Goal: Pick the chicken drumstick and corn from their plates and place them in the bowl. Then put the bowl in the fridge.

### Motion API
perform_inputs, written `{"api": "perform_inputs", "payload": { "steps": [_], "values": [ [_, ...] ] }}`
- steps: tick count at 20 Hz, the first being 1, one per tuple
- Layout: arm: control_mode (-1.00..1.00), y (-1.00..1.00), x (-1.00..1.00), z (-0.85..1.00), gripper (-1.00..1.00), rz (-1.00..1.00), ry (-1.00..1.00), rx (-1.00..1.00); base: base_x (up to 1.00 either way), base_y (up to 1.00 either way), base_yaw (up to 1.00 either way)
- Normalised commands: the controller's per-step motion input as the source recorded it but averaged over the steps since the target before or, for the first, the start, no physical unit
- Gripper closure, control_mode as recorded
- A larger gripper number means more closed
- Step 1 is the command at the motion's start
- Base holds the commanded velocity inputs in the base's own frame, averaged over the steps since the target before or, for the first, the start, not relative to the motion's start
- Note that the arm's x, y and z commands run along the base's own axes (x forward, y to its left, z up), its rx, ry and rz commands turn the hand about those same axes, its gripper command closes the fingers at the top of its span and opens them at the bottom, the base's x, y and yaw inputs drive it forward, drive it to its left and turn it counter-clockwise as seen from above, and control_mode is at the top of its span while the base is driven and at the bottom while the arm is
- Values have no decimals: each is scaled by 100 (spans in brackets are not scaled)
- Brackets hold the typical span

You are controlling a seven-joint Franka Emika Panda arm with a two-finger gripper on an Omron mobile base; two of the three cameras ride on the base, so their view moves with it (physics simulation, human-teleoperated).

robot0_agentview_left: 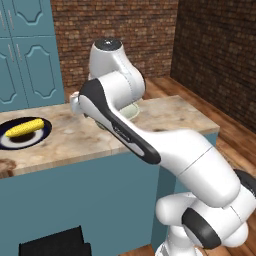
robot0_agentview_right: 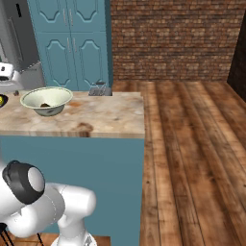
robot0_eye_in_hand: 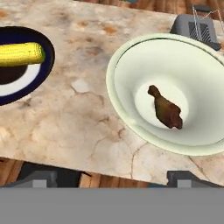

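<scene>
From the left base view, the corn (robot0_agentview_left: 24, 128) is seen lying on the navy-rimmed plate (robot0_agentview_left: 44, 134) near the left end of the worktop (robot0_agentview_left: 75, 142), its long axis running roughly along the worktop's length and tipped slightly up toward the right. The bowl (robot0_agentview_left: 131, 112) is largely hidden behind the arm, near the back edge and toward the right half of the worktop. The corn is thus placed well to the left of the bowl — the direction in which the next reach is judged to lie.

From the right base view, the bowl (robot0_agentview_right: 46, 100) is seen at the left part of the worktop (robot0_agentview_right: 105, 115), with a small dark drumstick (robot0_agentview_right: 45, 104) resting inside it. A toaster-like grey object (robot0_agentview_right: 99, 89) stands at the back edge.

In the hand view, the gripper (robot0_eye_in_hand: 111, 179) is shown with its jaws spread wide and nothing between them; it hangs above the worktop's near edge, between plate and bowl. The drumstick (robot0_eye_in_hand: 166, 109) lies at the bottom of the bowl (robot0_eye_in_hand: 127, 87), so that half of the filling is judged done. The corn (robot0_eye_in_hand: 21, 54) lies up and to the left of the fingertips on the plate (robot0_eye_in_hand: 46, 65), its long axis running across the picture — a turn of the wrist may be needed so that the cob is crossed by the fingers.
</scene>
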Motion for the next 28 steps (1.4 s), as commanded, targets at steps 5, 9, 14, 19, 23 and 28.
{"api": "perform_inputs", "payload": {
  "steps": [5, 9, 14, 19, 23, 28],
  "values": [
    [-100, 33, 0, 2, -100, -30, 0, 19, 0, 0, 0],
    [-100, 23, 0, 11, -100, -1, 0, 8, 0, 0, 0],
    [-100, 13, 0, 3, -100, 39, 0, -5, 0, 0, 0],
    [-100, 1, 0, 1, -100, 61, 6, -16, 0, 0, 0],
    [-100, 0, 0, 0, -100, 67, 3, -18, 0, 0, 0],
    [-100, 12, -4, 0, -100, 30, -15, -26, 0, 0, 0]
  ]
}}
